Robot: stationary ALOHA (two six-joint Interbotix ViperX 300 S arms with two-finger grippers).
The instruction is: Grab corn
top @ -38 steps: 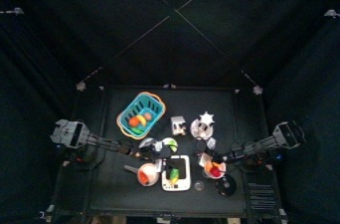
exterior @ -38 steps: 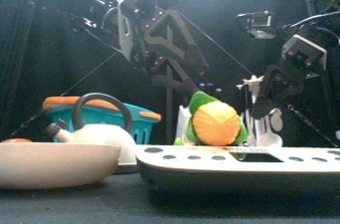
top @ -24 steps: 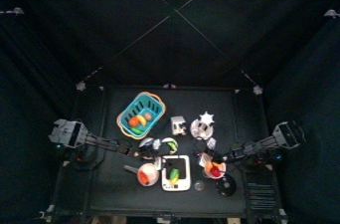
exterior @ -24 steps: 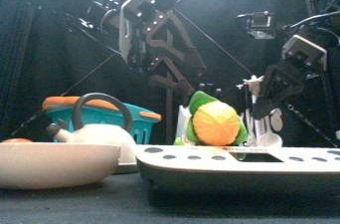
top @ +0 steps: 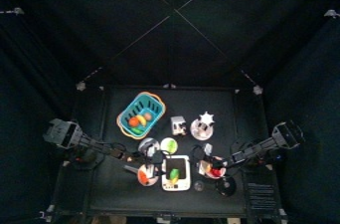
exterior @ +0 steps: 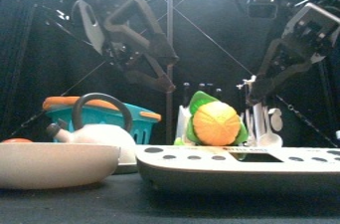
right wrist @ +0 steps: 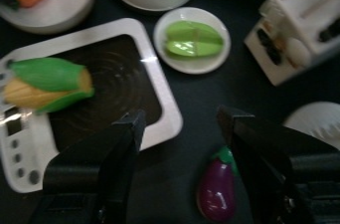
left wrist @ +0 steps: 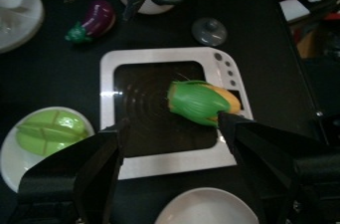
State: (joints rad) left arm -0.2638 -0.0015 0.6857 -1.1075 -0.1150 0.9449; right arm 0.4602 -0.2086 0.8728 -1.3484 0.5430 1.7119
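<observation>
Corn [left wrist: 202, 100], a yellow cob in green husk, is seen lying on a white toy cooktop's [left wrist: 119, 64] ridged black platform near the bench's front edge. Both claws hover above, released and empty.

The corn [left wrist: 202, 99], yellow-orange with a green husk end, lies flat on the white toy cooktop's [left wrist: 126, 61] dark plate.

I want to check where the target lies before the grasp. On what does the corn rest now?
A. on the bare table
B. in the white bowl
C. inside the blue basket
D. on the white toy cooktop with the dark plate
D: the corn lies on the dark plate of the white toy cooktop, as both wrist views show.
</observation>
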